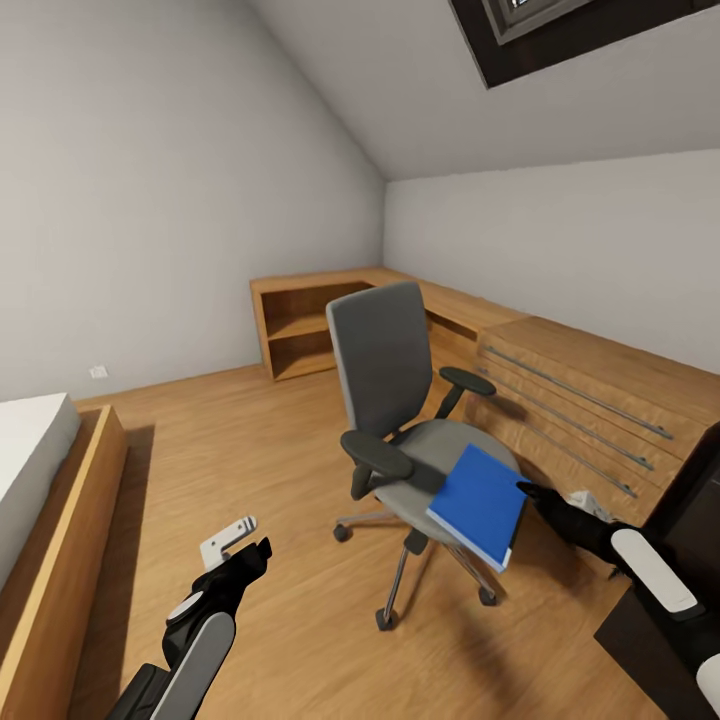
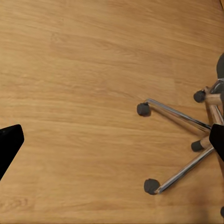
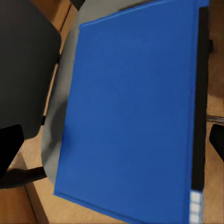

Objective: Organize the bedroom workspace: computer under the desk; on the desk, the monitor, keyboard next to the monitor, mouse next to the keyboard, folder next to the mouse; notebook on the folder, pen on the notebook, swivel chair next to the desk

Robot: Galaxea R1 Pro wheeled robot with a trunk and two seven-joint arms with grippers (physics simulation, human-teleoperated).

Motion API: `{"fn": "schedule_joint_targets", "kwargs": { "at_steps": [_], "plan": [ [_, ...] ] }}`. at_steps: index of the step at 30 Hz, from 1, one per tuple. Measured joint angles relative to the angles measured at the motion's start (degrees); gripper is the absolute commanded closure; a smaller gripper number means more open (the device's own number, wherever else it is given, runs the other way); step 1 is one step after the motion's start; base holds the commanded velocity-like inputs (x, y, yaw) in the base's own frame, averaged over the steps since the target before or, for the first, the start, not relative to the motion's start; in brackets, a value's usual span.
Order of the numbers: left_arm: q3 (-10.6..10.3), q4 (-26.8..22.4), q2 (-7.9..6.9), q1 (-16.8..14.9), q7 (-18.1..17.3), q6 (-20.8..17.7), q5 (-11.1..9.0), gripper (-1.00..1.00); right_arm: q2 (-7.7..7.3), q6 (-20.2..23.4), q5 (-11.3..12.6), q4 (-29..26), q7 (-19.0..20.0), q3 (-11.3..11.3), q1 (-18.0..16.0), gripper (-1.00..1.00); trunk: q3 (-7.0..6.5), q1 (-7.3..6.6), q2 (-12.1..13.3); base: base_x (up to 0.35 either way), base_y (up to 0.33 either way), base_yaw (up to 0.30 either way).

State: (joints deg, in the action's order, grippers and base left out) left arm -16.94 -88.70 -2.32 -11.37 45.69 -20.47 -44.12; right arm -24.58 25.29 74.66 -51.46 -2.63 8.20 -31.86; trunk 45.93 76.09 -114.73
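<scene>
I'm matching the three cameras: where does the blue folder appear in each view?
Head view: blue folder lies on the swivel chair seat's front edge, right pincer at its side.
Left wrist view: no folder; the chair's wheeled legs over wooden floor.
Right wrist view: folder centre, on the grey seat.
Shared landmark: the chair.

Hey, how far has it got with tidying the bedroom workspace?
Nothing looks done yet. The blue folder lies on the swivel chair, overhanging the seat's front edge. In hand: the right pincer is at the folder's edge, fingers spread either side of it in the wrist view, not closed. The left pincer hangs open over the floor. Everything else is left to do.
</scene>
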Motion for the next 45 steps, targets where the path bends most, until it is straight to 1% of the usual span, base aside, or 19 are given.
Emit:
{"fn": "schedule_joint_targets", "kwargs": {
  "at_steps": [1, 2, 3, 4, 5, 7, 11, 15, 18, 26, 45],
  "plan": [
    [0.0, 0.0, 0.0, 0.0, 0.0, 0.0, 0.0, -1.0, -0.19, 0.0, 0.6, 0.8, 1.2, -0.1, 0.0, -1.0, 0.18, 0.22, -0.4, 0.0, 0.0, 0.0],
    [0.0, 0.0, 0.0, 0.0, 0.0, 0.0, 0.0, -1.0, -0.46, 0.0, 1.4, 2.3, 3.6, -0.2, 0.0, -1.0, 0.36, 0.44, -0.8, 0.0, 0.0, 0.0],
    [0.0, 0.0, 0.01, 0.0, 0.0, 0.0, 0.0, -1.0, -0.57, 0.0, 1.7, 3.2, 5.0, -0.2, 0.0, -1.0, 0.54, 0.66, -1.2, 0.0, 0.0, 0.0],
    [0.0, 0.0, 0.01, 0.0, 0.0, 0.0, 0.0, -1.0, -0.73, 0.1, 1.9, 4.5, 7.4, -0.3, 0.0, -1.0, 0.72, 0.88, -1.6, 0.0, 0.0, 0.0],
    [0.0, 0.0, 0.01, 0.0, 0.0, 0.0, 0.0, -1.0, -0.79, 0.2, 2.1, 5.1, 8.6, -0.3, 0.0, -1.0, 0.9, 1.1, -2.0, 0.0, 0.0, 0.0],
    [0.0, 0.0, 0.0, 0.0, 0.0, 0.0, 0.0, -1.0, -0.96, 1.8, 2.4, 6.8, 12.8, -0.4, 0.0, -1.0, 1.26, 1.54, -2.8, 0.0, 0.0, 0.0],
    [0.0, 0.0, 0.0, 0.0, 0.0, 0.0, 0.0, -1.0, -1.13, 2.9, 2.5, 7.5, 14.5, -0.5, 0.0, -1.0, 1.98, 2.42, -4.4, 0.0, 0.0, 0.0],
    [0.0, 0.0, 0.01, 0.0, 0.0, 0.0, 0.0, -1.0, -2.04, 3.0, 3.1, 8.0, 14.9, -0.6, 0.0, -1.0, 2.69, 3.3, -6.0, 0.0, 0.0, 0.0],
    [0.0, 0.0, 0.06, 0.0, 0.0, 0.0, 0.0, -1.0, -2.35, 3.1, 3.3, 8.4, 15.0, -1.8, 0.0, -1.0, 3.23, 3.96, -7.2, 0.0, 0.0, 0.0],
    [-0.3, 0.0, 0.07, 0.0, 0.0, 0.0, 0.0, -1.0, -2.42, 3.1, 3.3, 9.1, 15.0, -2.3, 0.0, -1.0, 4.67, 5.71, -10.4, 0.0, 0.0, 0.0],
    [-0.4, 0.1, 0.08, 0.0, 0.0, 0.0, -0.1, -1.0, -2.28, 3.0, 3.3, 9.2, 15.0, -2.3, 0.0, -1.0, 8.08, 9.89, -18.1, 0.0, 0.0, 0.0]
  ]
}}
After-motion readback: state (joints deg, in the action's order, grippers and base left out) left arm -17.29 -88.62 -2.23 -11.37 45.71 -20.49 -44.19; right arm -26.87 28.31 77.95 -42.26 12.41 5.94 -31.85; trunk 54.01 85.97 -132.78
